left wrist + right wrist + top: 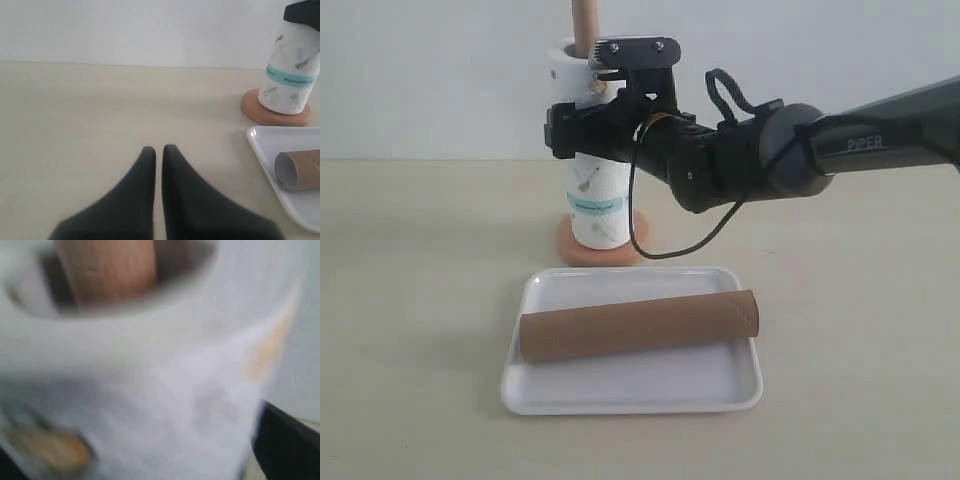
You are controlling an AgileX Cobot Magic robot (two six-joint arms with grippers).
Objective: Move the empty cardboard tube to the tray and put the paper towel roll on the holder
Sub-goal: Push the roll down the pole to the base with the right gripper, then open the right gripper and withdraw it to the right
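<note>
Behind tray [630, 392], on beige table [420, 250]: holder [600, 257] loaded with paper towel roll [595, 205]. Seated upright, pole through hollow core, pole tip projecting above upper end, lower end down on round disc base. Teal band near lower end.

Across tray, lengthwise: empty cardboard tube [640, 325], lying on its side inside raised rim, one end close to right rim. Clear of holder.

Around upper part of roll: right gripper [588, 125], reaching in from right side, one jaw on each flank of roll. Clamped or just clear of paper: cannot be told; right wrist view blurred, filled by roll and pole.

Away from tray and holder, over table: left gripper [158, 150], fingertips pressed together, nothing between them.
</note>
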